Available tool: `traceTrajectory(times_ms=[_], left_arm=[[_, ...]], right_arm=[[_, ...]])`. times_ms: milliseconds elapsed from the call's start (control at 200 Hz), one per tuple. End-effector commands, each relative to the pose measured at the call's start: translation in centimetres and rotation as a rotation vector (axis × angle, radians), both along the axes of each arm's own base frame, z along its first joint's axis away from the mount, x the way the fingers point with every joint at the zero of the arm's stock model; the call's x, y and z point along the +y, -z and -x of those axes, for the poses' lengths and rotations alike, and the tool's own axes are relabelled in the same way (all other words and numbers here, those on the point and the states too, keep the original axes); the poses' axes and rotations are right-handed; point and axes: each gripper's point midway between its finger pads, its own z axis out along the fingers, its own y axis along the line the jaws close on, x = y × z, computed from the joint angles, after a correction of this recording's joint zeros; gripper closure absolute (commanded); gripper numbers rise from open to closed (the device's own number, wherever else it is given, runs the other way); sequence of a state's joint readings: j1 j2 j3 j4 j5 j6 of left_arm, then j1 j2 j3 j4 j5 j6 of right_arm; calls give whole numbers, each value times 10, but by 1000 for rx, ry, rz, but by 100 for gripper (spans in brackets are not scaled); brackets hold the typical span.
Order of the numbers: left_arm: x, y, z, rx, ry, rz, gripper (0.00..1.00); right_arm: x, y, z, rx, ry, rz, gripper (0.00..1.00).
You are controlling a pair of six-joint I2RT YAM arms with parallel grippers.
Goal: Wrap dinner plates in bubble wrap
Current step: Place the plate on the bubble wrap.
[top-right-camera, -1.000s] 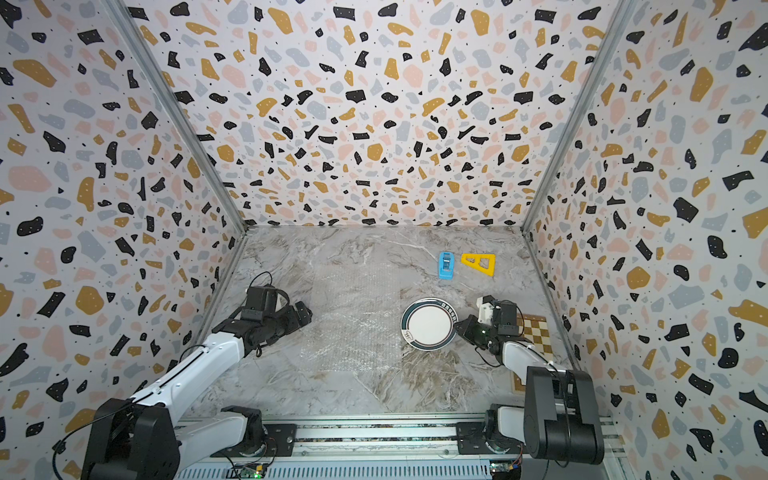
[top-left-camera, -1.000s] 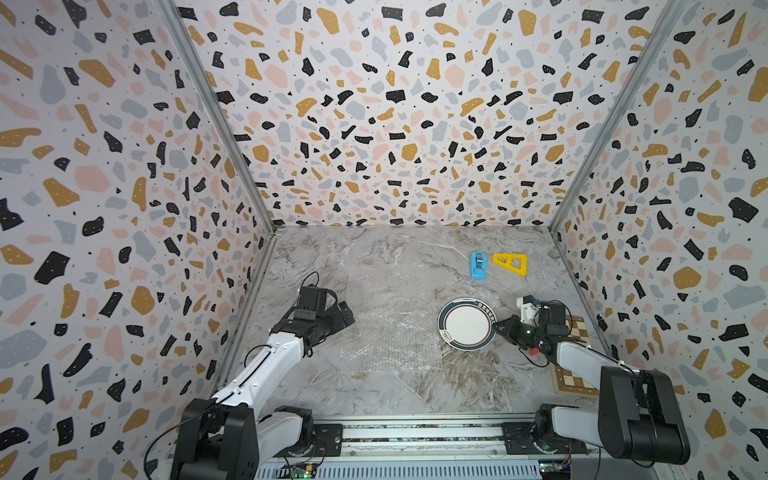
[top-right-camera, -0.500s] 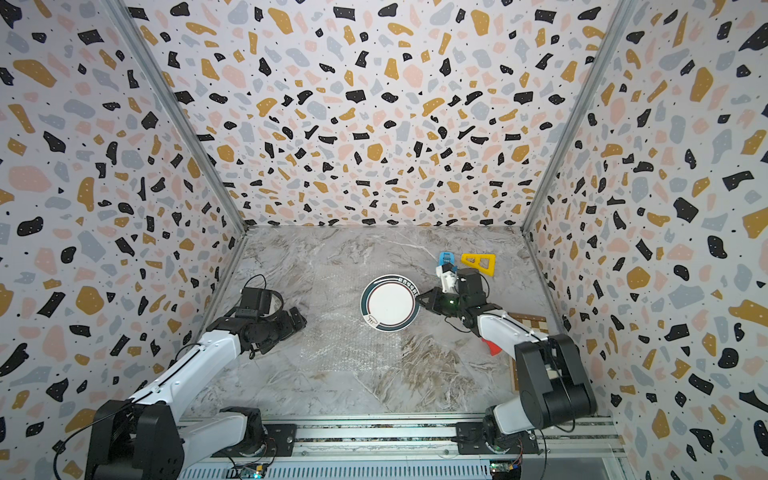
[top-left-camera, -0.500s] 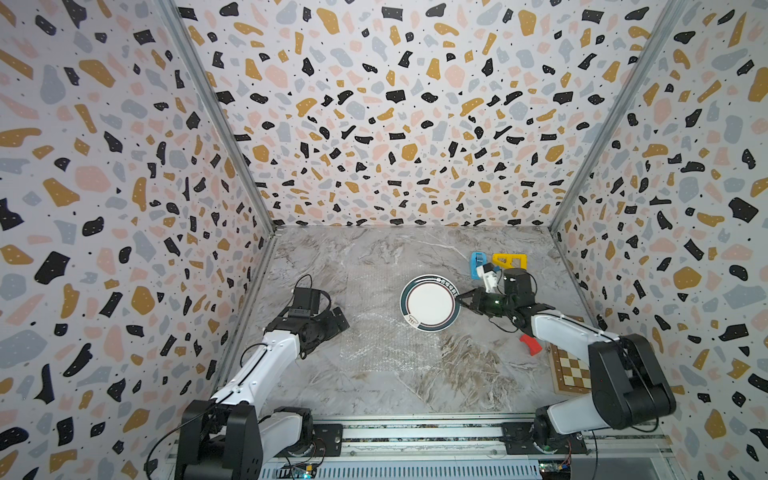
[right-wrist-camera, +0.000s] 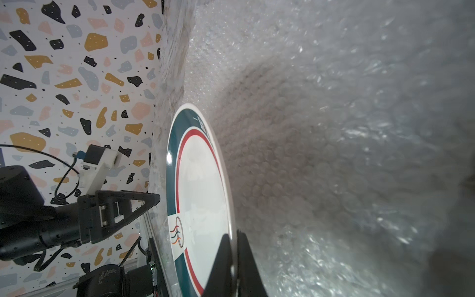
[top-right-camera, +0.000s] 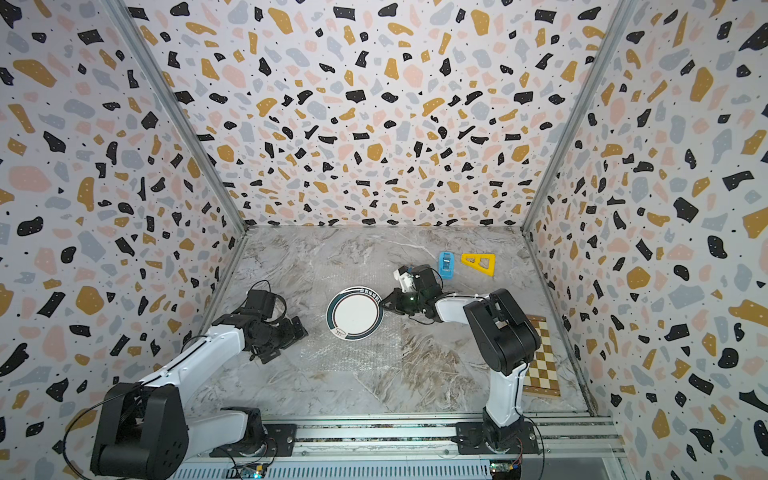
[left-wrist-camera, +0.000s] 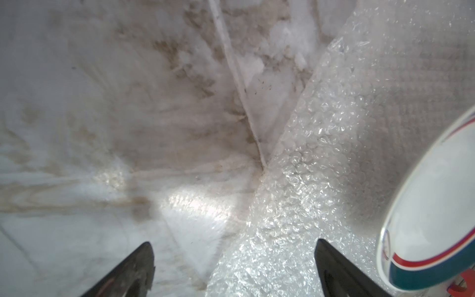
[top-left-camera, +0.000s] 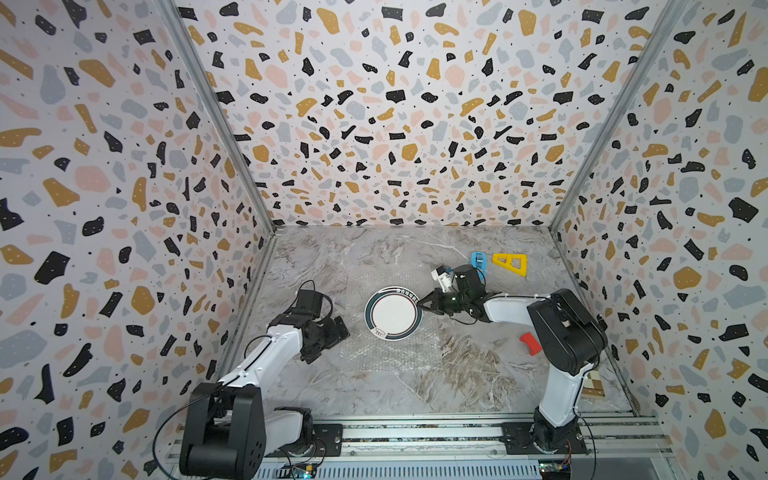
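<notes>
Looks early in the task. Finds the bubble wrap point(top-left-camera: 386, 353) spread flat on the table point(top-left-camera: 478, 374), unfolded, with no flap raised over anything in both top views. Shows the dinner plate point(top-left-camera: 393, 313) bare and face up over that sheet, toward its far half, pinched at the rim by the right pincer point(top-left-camera: 420, 304), jaws closed on the edge nearest that arm. Confirms the grip from the right wrist: thin rim of the dinner plate point(right-wrist-camera: 200, 195) clamped between the jaws, dimpled film point(right-wrist-camera: 334, 154) behind it carrying a shadow. Leaves unclear whether the plate rests on the wrap or hangs just above it. Places the left pincer point(top-left-camera: 330, 340) low at the sheet's edge on that arm's side, jaws wide apart and holding nothing; from the left wrist, straddles that edge, one jaw over bare table and one over the film point(left-wrist-camera: 321, 167). Leaves nearly everything to do, by this reckoning: releasing the plate on the sheet, lifting an edge, folding it across, closing the remaining sides. Turns up no box, bin or tray in any view, so nothing to report as contained.
</notes>
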State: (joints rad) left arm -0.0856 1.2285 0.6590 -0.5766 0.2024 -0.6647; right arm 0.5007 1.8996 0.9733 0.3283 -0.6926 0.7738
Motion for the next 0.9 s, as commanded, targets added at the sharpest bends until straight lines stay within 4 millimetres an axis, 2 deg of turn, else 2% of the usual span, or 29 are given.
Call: traceTrajectory(times_ms=[0, 200, 511, 631, 736, 761, 896], left_arm=[[0, 2, 9, 25, -8, 10, 4], [0, 1, 7, 18, -8, 19, 3], [-3, 2, 15, 59, 2, 32, 6], [-5, 6, 26, 108, -6, 48, 8], [0, 10, 41, 176, -38, 30, 9], [1, 12, 44, 191, -49, 26, 9], [3, 20, 61, 254, -84, 21, 15]], right_arm=[[16, -25, -10, -53, -31, -58, 100], [23, -9, -6, -23, -40, -42, 100], [19, 7, -8, -11, -17, 12, 100], [18, 10, -8, -9, -25, 28, 86], [14, 5, -8, -36, -19, 55, 74], [13, 3, -9, -44, -14, 62, 69], [5, -12, -10, -103, 4, 99, 66]])
